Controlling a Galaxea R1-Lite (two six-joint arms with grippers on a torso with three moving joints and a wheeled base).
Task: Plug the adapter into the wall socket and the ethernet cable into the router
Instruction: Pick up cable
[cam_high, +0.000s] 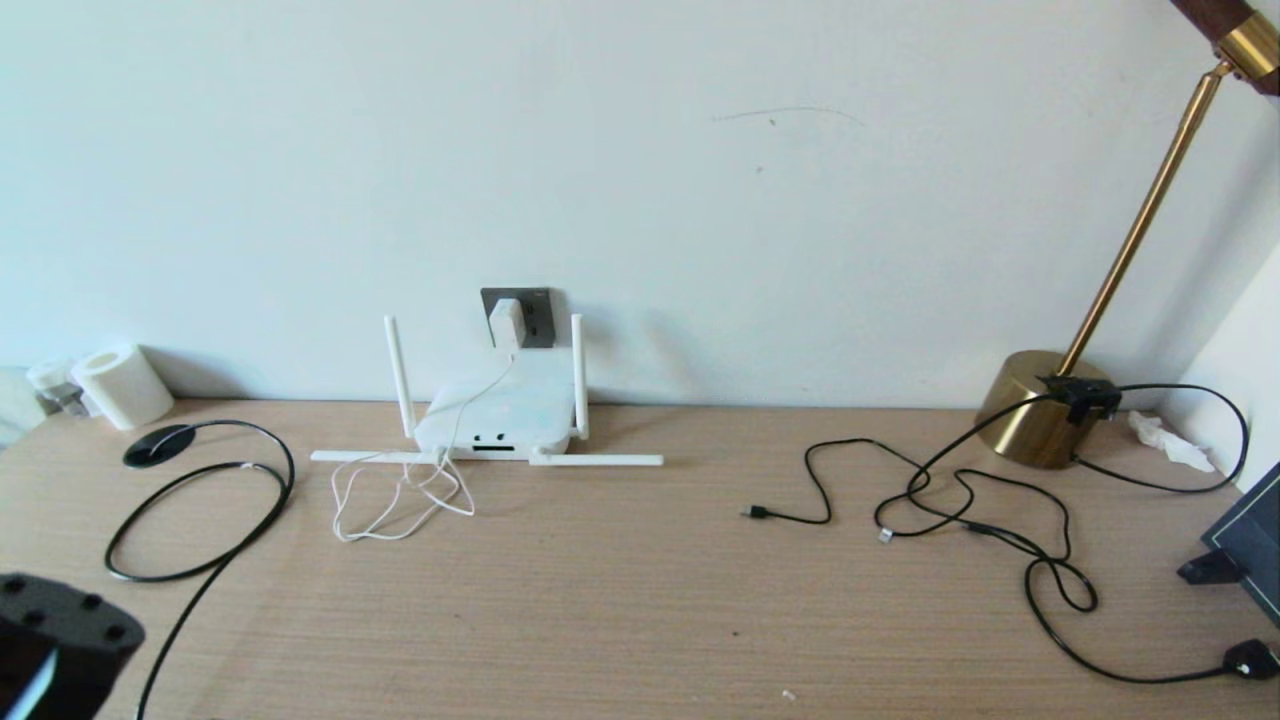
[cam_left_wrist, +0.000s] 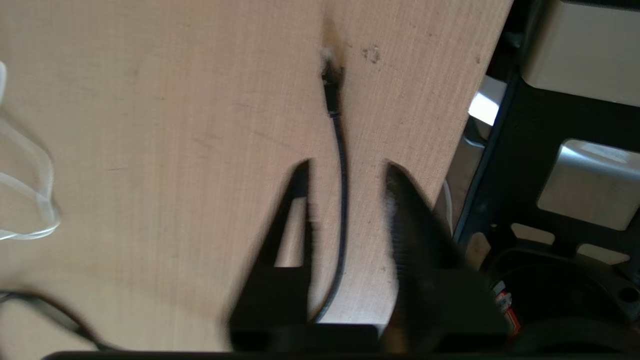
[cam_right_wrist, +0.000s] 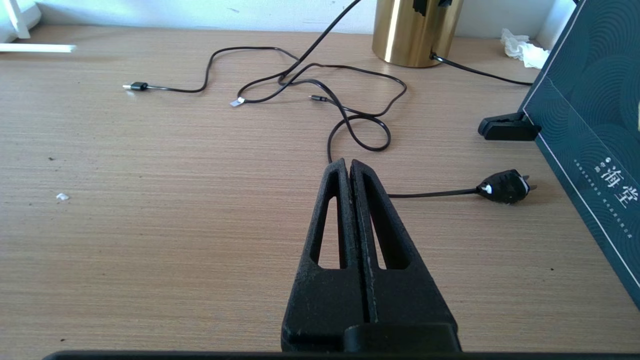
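The white adapter (cam_high: 506, 322) sits in the dark grey wall socket (cam_high: 537, 308), and its thin white cord (cam_high: 400, 505) hangs down to the table. Below it lies the white router (cam_high: 495, 415) with its antennas spread out. The thick black ethernet cable (cam_high: 290, 478) loops at the table's left. Its plug end (cam_left_wrist: 331, 77) lies near the table's front edge. My left gripper (cam_left_wrist: 345, 167) is open above the cable (cam_left_wrist: 342, 200), which runs on the table between the fingers. My right gripper (cam_right_wrist: 350, 162) is shut on nothing, low over the table's right part.
Thin black cords (cam_high: 960, 500) sprawl on the right, ending in a black plug (cam_right_wrist: 505, 186). A brass lamp base (cam_high: 1040, 405) stands at the back right, a dark box (cam_right_wrist: 590, 120) at the right edge. A paper roll (cam_high: 120, 385) and a black disc (cam_high: 158, 445) are at the far left.
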